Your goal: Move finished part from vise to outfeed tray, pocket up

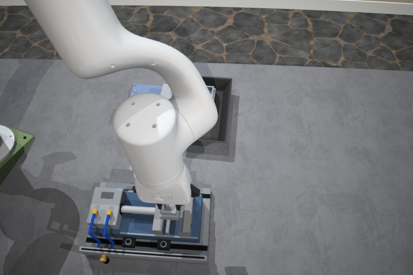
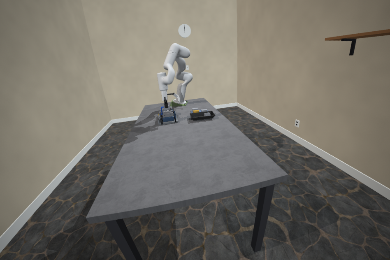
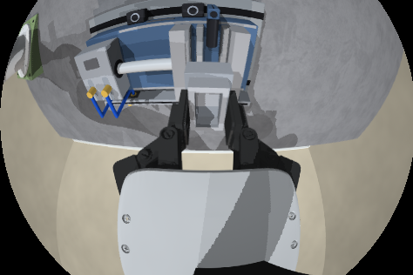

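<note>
The finished part [image 3: 207,101] is a small grey block with a rectangular pocket. My gripper [image 3: 207,101] is shut on it, one black finger on each side. I hold it a little above the vise [image 3: 177,53], over the gap between the two grey jaws. In the top view the part [image 1: 168,213] shows just below my wrist, over the blue vise bed [image 1: 147,223]. The dark outfeed tray [image 1: 217,112] stands behind the vise, partly hidden by my arm. It also shows in the exterior view [image 2: 202,114], to the right of the vise [image 2: 168,116].
Another grey part [image 1: 211,90] lies at the tray's far end. A light blue plate [image 1: 147,90] sits to the left of the tray. The vise has a cylinder block with two blue hoses [image 1: 99,228]. My green base [image 1: 15,146] is at the left.
</note>
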You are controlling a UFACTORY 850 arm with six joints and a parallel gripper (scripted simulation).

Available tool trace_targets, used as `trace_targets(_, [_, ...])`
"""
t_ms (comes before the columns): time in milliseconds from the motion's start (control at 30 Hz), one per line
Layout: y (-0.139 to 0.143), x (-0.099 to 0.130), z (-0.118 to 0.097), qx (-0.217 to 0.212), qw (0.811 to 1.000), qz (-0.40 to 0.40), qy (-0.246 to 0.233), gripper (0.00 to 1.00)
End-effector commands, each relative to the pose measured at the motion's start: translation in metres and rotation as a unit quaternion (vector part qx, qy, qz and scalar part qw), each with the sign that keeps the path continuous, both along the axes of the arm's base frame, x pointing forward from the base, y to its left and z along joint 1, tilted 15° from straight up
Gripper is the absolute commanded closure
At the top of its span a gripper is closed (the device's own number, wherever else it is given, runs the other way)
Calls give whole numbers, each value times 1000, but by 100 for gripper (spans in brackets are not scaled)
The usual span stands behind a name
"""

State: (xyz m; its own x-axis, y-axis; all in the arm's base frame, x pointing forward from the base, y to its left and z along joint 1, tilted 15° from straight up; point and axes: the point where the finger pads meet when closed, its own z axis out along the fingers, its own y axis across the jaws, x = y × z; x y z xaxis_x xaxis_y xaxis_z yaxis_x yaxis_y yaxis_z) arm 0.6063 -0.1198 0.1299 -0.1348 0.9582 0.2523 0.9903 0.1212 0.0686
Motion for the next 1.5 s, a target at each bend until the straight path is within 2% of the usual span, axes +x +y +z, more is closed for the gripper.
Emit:
trace_targets(0, [1, 1, 2, 0, 1000, 0, -1, 100])
trace_targets(133, [14, 5, 5, -1, 1000, -1, -1, 100])
trace_targets(533, [131, 25, 37, -3, 1000, -13, 3, 100])
trace_targets(600, [131, 25, 37, -3, 1000, -13, 3, 100])
trace_targets(667, [164, 26, 46, -3, 1000, -16, 3, 100])
trace_targets(1067, [272, 17, 75, 0, 1000, -26, 6, 100])
trace_targets(1233, [283, 15, 78, 1, 1000, -27, 6, 100])
trace_targets(1467, [284, 14, 78, 1, 1000, -27, 6, 100])
